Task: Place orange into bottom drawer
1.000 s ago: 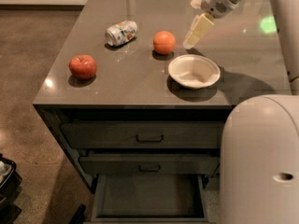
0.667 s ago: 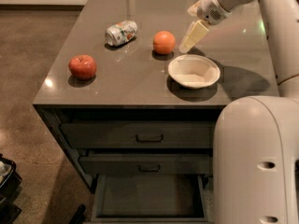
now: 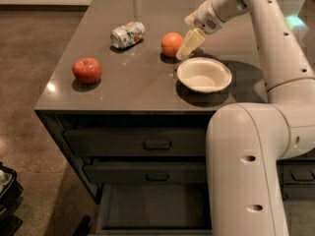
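The orange (image 3: 171, 43) sits on the dark grey countertop (image 3: 133, 82), behind and left of a white bowl. My gripper (image 3: 188, 45) hangs just to the right of the orange, close beside it and a little above the counter, over the bowl's far left rim. It holds nothing that I can see. The bottom drawer (image 3: 152, 208) of the left stack is pulled open below the counter's front, and its flat grey floor shows bare. My arm's white body hides the drawer's right end.
A white bowl (image 3: 204, 75) stands right of centre. A crushed can (image 3: 128, 34) lies at the back left. A red apple (image 3: 87, 70) sits near the left edge. Two shut handled drawers (image 3: 157, 144) are above the open one.
My arm has swung left and down, bringing the gripper from the bowl's far right side to right beside the orange. The objects on the counter have not moved.
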Action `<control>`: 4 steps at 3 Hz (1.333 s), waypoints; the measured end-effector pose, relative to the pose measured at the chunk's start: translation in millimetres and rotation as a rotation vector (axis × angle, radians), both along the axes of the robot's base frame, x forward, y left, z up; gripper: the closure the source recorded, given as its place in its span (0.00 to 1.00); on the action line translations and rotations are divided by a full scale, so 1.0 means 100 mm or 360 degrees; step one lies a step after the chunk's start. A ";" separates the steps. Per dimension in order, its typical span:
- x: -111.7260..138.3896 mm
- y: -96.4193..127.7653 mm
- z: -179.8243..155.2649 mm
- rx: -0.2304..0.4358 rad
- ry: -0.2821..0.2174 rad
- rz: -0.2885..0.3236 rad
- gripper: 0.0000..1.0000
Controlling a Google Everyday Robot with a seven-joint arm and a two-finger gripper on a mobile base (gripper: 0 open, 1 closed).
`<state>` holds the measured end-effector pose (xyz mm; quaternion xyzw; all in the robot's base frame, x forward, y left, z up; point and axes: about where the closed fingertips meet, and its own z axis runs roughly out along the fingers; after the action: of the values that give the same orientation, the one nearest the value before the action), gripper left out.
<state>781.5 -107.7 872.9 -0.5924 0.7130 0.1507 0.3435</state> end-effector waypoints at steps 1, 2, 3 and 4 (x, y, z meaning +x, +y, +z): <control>0.07 0.18 -0.08 0.0019 0.0008 0.0037 0.00; 0.10 0.27 -0.16 0.0063 0.0035 0.0050 0.19; 0.11 0.27 -0.16 0.0064 0.0034 0.0050 0.42; 0.11 0.27 -0.16 0.0064 0.0034 0.0050 0.66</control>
<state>792.0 -80.8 856.7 -0.5948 0.7041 0.1766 0.3454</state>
